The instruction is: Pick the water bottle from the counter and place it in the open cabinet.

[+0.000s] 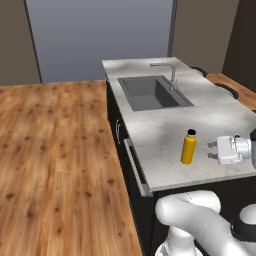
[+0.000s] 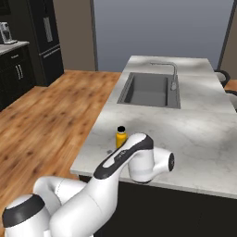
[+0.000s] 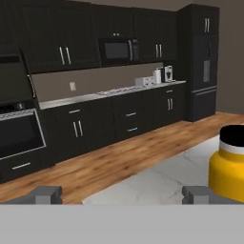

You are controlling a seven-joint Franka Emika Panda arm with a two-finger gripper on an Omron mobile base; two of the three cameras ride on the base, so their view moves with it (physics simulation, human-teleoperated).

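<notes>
The yellow-orange water bottle [image 1: 188, 147] with a black cap stands upright on the marbled counter [image 1: 165, 130] near its front edge. My gripper [image 1: 212, 150] is level with the bottle and just to its right, fingers pointing at it, open and a small gap away. In the hand view the water bottle [image 3: 231, 167] sits at the right edge, outside the right fingertip [image 3: 200, 194], and nothing lies between the tips of the gripper [image 3: 122, 195]. My arm partly covers the water bottle [image 2: 121, 137] in the right base view. I cannot pick out the open cabinet among the black units.
A grey sink [image 1: 152, 92] with a chrome tap [image 1: 171, 75] lies farther along the counter. Dark stools [image 1: 227, 90] stand along its right side. Wooden floor [image 1: 55, 150] spreads to the left. Black cupboards, an oven and a microwave [image 3: 116, 50] line the far wall.
</notes>
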